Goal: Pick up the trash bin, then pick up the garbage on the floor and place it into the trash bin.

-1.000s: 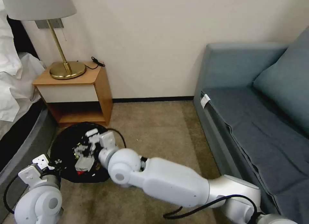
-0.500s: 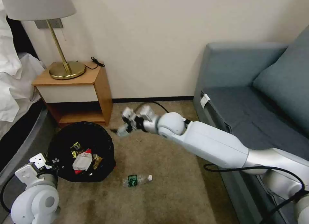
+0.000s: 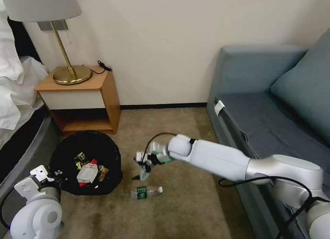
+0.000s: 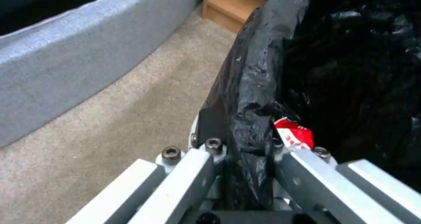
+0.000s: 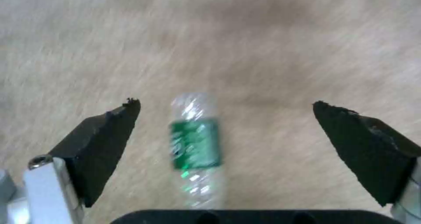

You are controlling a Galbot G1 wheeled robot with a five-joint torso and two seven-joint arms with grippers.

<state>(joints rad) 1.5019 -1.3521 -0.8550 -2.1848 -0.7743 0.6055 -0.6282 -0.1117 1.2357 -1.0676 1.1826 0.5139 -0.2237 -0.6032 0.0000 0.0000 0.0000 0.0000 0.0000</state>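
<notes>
Head view: bin on carpet by nightstand, wrappers inside. Left gripper clamped on bin rim. Right gripper above bottle lying on floor beside bin, fingers spread wide, empty.

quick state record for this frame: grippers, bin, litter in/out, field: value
left gripper: shut on the trash bin rim, at the bin's near-left side
right gripper: open, above the bottle, jaws on either side of it, not touching
trash bin: black-lined, on the carpet by the nightstand
in bin: red-white packet and other wrappers
on floor: bottle, lying on its side, right of the bin
</notes>
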